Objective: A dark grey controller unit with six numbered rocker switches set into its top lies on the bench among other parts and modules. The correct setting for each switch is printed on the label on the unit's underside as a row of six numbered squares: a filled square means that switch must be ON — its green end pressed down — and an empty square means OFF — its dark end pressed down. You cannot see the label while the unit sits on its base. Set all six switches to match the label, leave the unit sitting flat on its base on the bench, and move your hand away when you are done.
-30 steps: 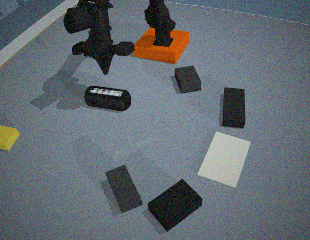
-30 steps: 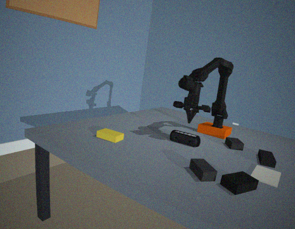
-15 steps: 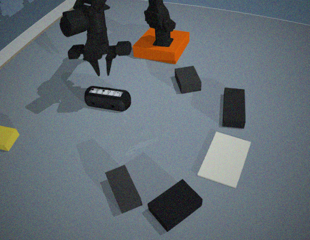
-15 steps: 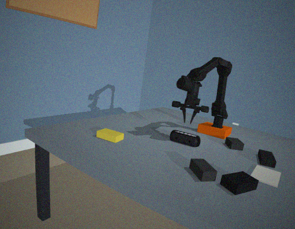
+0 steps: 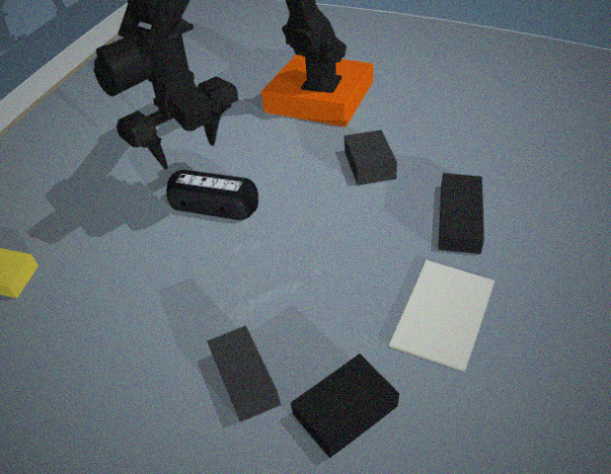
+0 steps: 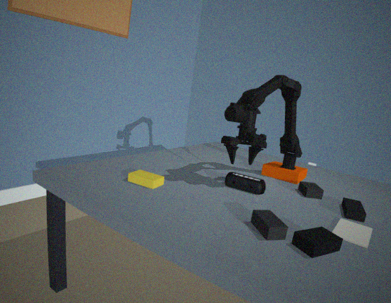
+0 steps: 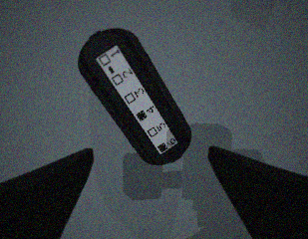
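Note:
The dark controller unit (image 5: 208,203) (image 6: 244,185) (image 7: 150,80) lies on the bench with its underside up. Its white label (image 5: 208,182) (image 6: 246,176) (image 7: 136,100) faces up. In the wrist view squares 4 and 6 are filled; squares 1, 2, 3 and 5 are empty. A small dark mark sits between 1 and 2. The rocker switches are hidden beneath. My gripper (image 5: 189,156) (image 6: 241,163) (image 7: 152,152) is open and empty, above the bench beside the unit. In the wrist view the fingertips stand either side of the unit's number 6 end, not touching it.
The orange block (image 5: 305,110) under the arm's base is behind the unit. A yellow block (image 6: 144,179) lies left. Dark blocks (image 5: 369,158) (image 5: 461,214) (image 5: 244,374) (image 5: 345,403) lie right and in front. A pale flat plate (image 5: 443,316) lies at the right.

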